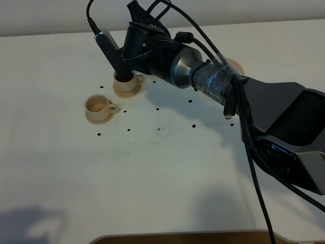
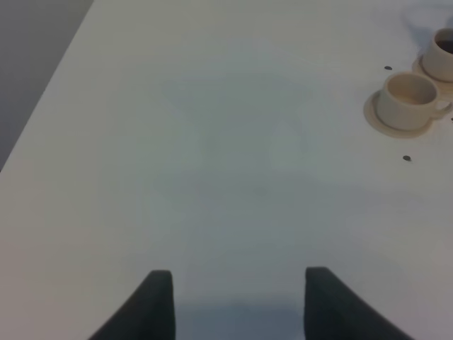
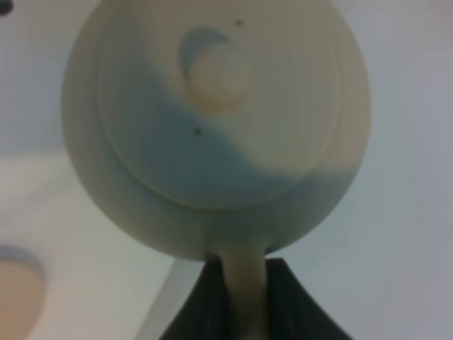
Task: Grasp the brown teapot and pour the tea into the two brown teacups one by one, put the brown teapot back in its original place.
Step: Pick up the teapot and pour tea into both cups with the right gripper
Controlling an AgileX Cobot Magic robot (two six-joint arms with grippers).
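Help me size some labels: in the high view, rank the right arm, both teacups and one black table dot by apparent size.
1. the right arm
2. the empty teacup and the far teacup, dark inside: alike, and the arm partly hides the far one, so unranked
3. the black dot

The white table [image 1: 152, 178] holds two small saucers [image 1: 94, 120] with cups [image 1: 99, 105], a bigger plate [image 1: 237, 65] well apart, and little black dots [image 1: 129, 129].

On the table [image 1: 61, 168], the front cup [image 1: 100, 104] sits on its saucer at the left. The rear cup [image 1: 127, 79] stands on its own saucer just behind it to the right, with liquid inside. The right gripper [image 3: 244, 287] holds the teapot [image 3: 212, 127] off the table beside the cups, and the wide saucer [image 1: 236, 65] lies well apart to the right, partly behind the right arm [image 1: 203, 76].
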